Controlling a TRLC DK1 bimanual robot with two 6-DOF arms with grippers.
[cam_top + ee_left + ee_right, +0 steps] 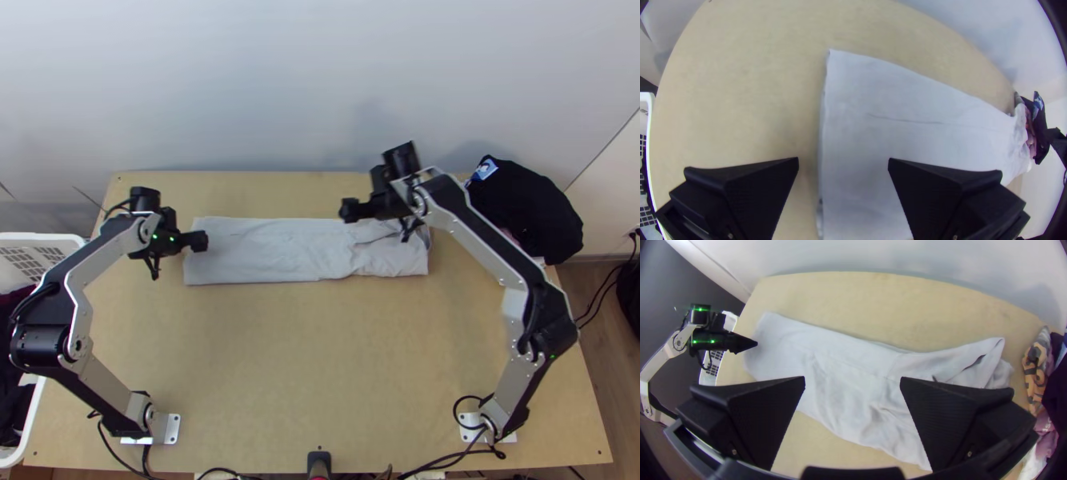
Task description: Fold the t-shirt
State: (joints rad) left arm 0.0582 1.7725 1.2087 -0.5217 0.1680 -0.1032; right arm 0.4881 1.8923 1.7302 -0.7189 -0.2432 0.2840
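Observation:
The light grey t-shirt lies as a long folded strip across the table, flat at its left part and rumpled toward its right end. My left gripper is over the strip's left end; in its wrist view the left gripper stands open, one finger over the cloth and one over bare wood. Above the right part of the shirt is my right gripper. In its wrist view the right gripper is open above the cloth, with nothing between its fingers.
A pile of dark clothes sits at the table's back right corner. At the left edge stands a white basket with dark clothes inside. Bare wood lies in front of the shirt. A wall rises behind the table.

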